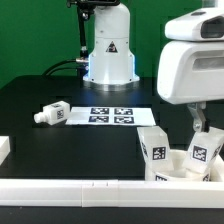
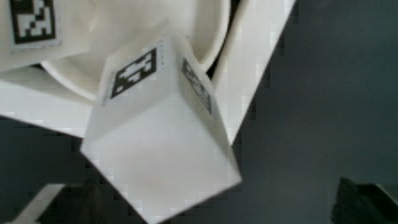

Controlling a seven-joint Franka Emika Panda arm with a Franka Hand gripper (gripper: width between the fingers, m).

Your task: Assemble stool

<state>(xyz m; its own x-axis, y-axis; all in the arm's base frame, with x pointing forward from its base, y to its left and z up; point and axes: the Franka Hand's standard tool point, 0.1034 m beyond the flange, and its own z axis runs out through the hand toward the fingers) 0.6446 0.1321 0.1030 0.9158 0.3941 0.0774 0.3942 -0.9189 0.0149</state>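
Two legs (image 1: 157, 152) hide most of seat (image 1: 186, 173); frame edge crops hand (image 1: 197, 124).

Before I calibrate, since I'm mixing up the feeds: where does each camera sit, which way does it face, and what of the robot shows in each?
Exterior view: off the arm, across the black table, facing the robot base; base, wrist and jaws show.
Wrist view: on the wrist, close over a tagged leg at the seat; only dark tips of the jaws show.
Shared: the seat with its tagged legs.
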